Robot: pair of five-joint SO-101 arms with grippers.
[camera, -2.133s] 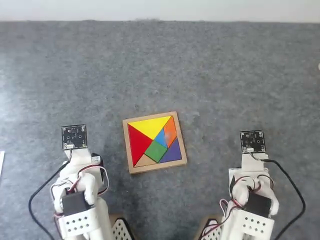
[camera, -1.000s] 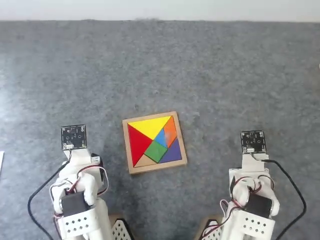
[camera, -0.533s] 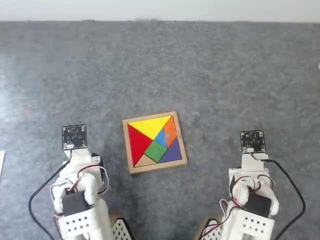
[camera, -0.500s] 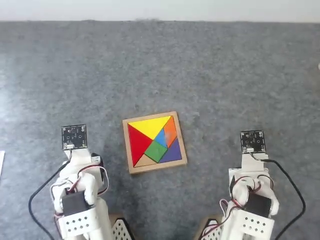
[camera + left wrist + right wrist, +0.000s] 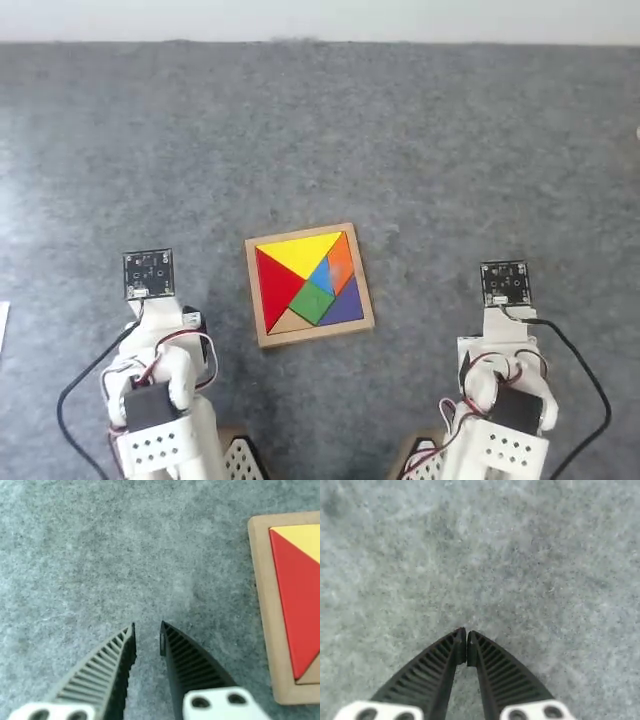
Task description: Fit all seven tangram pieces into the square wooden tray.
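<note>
Beginning at the left end effector [image 5: 147, 626], the tips are found narrowly parted with nothing between them, poised above bare covering near the rim of the square wooden tray [image 5: 260, 605]. The right end effector [image 5: 466, 632] is found closed tip to tip and empty, well apart from the tray. In the high view both arms are drawn back to their bases, one on each side of the tray. Seven pieces are counted lying flat within its rim: yellow [image 5: 298, 253], red [image 5: 275, 290], blue [image 5: 322, 277], orange [image 5: 342, 262], green [image 5: 314, 301], purple [image 5: 345, 303] and plain wood [image 5: 285, 322]. The fitting is judged complete. What is left is judged to be a check of seating only, and both arms are best kept clear so that the tray is not knocked. Should a corner be found proud, it is better pressed down with closed tips than gripped. The table [image 5: 400, 130] is covered in grey felt-like material. A pale wall [image 5: 320, 18] is noted along its far edge.
</note>
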